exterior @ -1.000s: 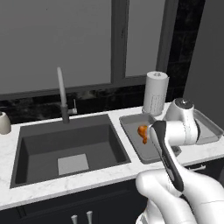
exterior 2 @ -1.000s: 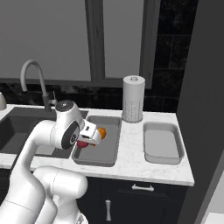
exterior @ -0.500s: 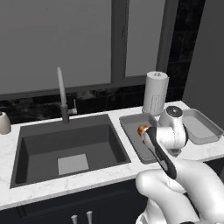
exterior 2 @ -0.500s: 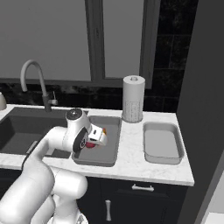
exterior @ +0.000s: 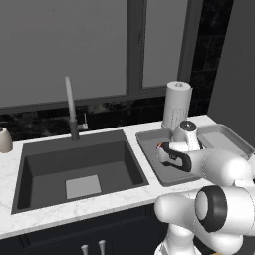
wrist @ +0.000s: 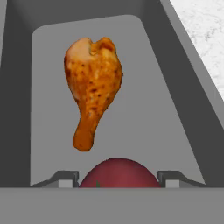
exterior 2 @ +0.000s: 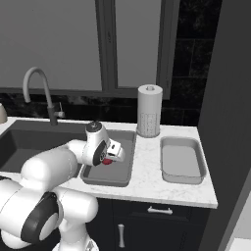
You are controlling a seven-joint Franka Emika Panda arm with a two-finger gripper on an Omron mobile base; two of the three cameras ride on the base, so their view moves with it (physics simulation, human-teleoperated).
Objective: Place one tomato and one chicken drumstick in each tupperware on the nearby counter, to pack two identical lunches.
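Note:
My gripper [wrist: 118,180] is low inside the left tupperware [wrist: 144,109], shut on a red tomato [wrist: 118,173] that sits between its two tips. Just beyond the tomato, a browned chicken drumstick [wrist: 92,92] lies on the tray floor, thick end away from me. From the right base view the gripper [exterior 2: 111,158] and tomato [exterior 2: 106,161] hang just over the floor of that tupperware [exterior 2: 117,175]. The other tupperware [exterior 2: 181,162] stands to the right on the counter [exterior 2: 147,164] with nothing showing in it. In the left base view my hand [exterior: 161,151] covers the near tupperware [exterior: 149,144].
A paper-towel roll [exterior 2: 149,110] stands behind the gap between the trays. The dark sink [exterior: 74,164] with its faucet [exterior: 71,107] lies to the left. A pale jar [exterior: 4,139] stands at the far left. A dark wall rises to the right of the counter.
The hand has swung down and forward into the left tupperware, carrying the tomato closer to the tray floor. The drumstick has stayed where it lay.

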